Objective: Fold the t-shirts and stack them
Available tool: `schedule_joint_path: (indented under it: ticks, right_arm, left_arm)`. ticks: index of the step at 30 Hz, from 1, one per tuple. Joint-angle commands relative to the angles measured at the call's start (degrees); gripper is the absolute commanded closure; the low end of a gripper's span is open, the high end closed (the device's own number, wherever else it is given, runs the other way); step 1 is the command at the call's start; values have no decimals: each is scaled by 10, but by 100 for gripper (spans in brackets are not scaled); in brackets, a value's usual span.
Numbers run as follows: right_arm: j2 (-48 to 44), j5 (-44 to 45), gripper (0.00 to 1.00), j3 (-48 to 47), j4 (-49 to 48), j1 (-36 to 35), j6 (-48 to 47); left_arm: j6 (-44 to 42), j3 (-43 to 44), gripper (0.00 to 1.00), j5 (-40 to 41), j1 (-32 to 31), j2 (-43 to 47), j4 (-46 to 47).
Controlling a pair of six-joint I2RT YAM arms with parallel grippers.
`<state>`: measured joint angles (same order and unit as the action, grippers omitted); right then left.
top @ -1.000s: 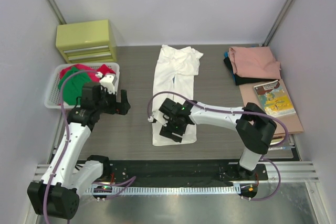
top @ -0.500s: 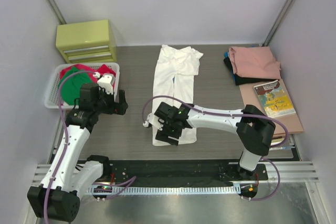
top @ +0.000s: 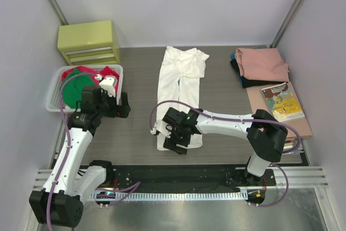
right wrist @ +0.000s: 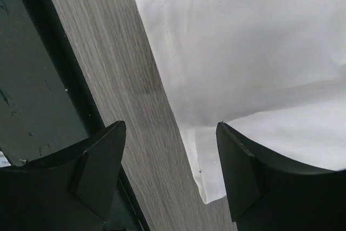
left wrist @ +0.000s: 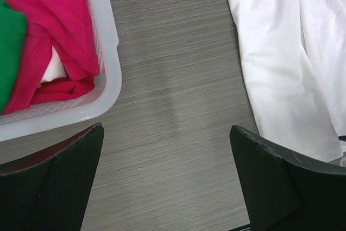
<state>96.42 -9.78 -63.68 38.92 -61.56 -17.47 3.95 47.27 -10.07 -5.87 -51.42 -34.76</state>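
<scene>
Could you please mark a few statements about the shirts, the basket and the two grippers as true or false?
1. The white cloth trousers lie flat on the grey wood-grain table. True.
2. The left gripper is shut on cloth. False: it hangs over bare table, jaws open, holding nothing.
3. A salmon-pink folded shirt lies on a black shirt. True.
4. The right gripper holds the white trousers in the air. False: it is over the trousers' near-left corner, jaws open.
5. The white slotted plastic basket is empty. False: it holds a red shirt and a green shirt.
</scene>
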Motion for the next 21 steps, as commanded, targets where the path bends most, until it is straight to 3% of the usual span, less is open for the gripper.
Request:
schedule_joint_path:
  ticks: [1, 7, 9, 15, 21]
  right_arm:
    - [10, -17, 27, -5, -13, -8, -2]
    - [48, -16, 27, -12, -17, -25, -1]
    - [61, -12, 40, -14, -19, -28, 2]
    - [76, 11, 34, -29, -24, -30, 1]
    - [100, 19, 34, -26, -33, -30, -4]
  left_arm:
    - [-10, -1, 0, 5, 6, 2, 10]
    - [-17, 0, 0, 7, 7, -5, 12]
    - [-16, 1, 0, 8, 7, -5, 11]
    - [-13, 1, 0, -6, 7, 11, 5]
    - [-14, 0, 0, -10, 7, 18, 5]
